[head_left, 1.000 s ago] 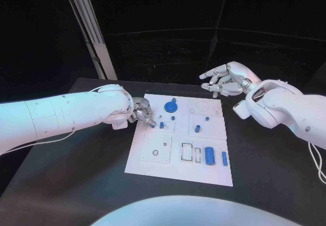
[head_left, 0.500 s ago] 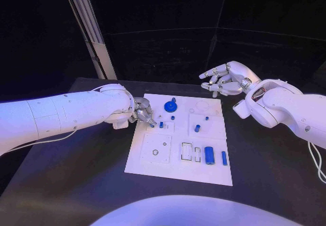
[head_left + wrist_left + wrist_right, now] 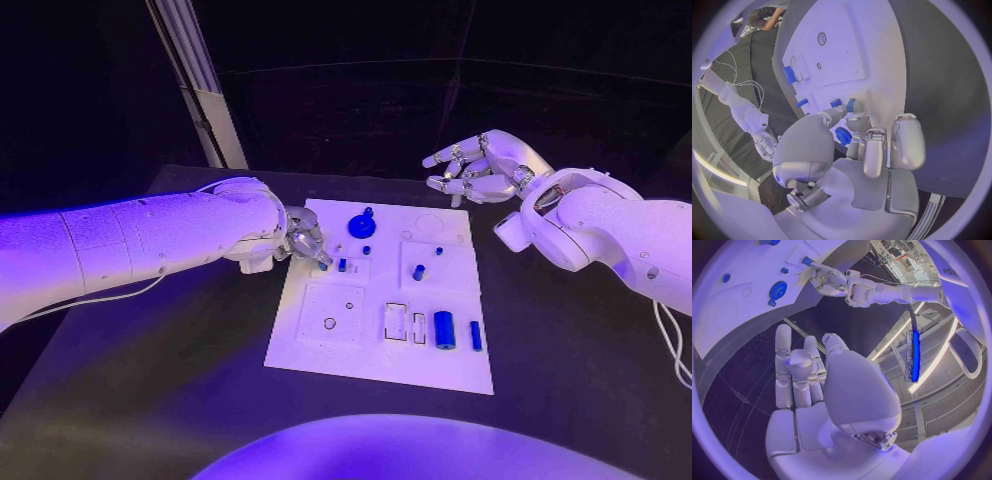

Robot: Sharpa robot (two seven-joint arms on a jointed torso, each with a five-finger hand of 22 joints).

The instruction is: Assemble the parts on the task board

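Head view first. Shows the white task board (image 3: pixel 325 355) lying flat in the middle of the black tabletop (image 3: pixel 159 360). Shows the left hand (image 3: pixel 300 242) low over the board's left edge, toward the far end. Pinches a small blue peg (image 3: pixel 320 265) at the fingertips, with the other fingers curled in close. Looks the same from the left wrist view, with blue right at the fingertips. Cannot tell if the peg's bottom end already touches the board.

Shows the right hand (image 3: pixel 476 170) up in the air past the board's far right corner, well apart from the parts. Holds nothing, fingers bent a little and spread.

Seems to be the step of putting this peg into its hole on the left side of the board. Probably calls next for lining the peg up straight over the hole, pushing it gently down, then letting go. Could tip or slip if pushed at a slant.

Looks short, round, smooth and bright blue, and very small beside the fingers. Stands just beside a second peg (image 3: pixel 342 265), with a round blue gear (image 3: pixel 361 228) near, a bit farther back. Leaves a fat blue cylinder (image 3: pixel 446 330) and a thin blue rod (image 3: pixel 476 336) lying side by side on the board's near right part.
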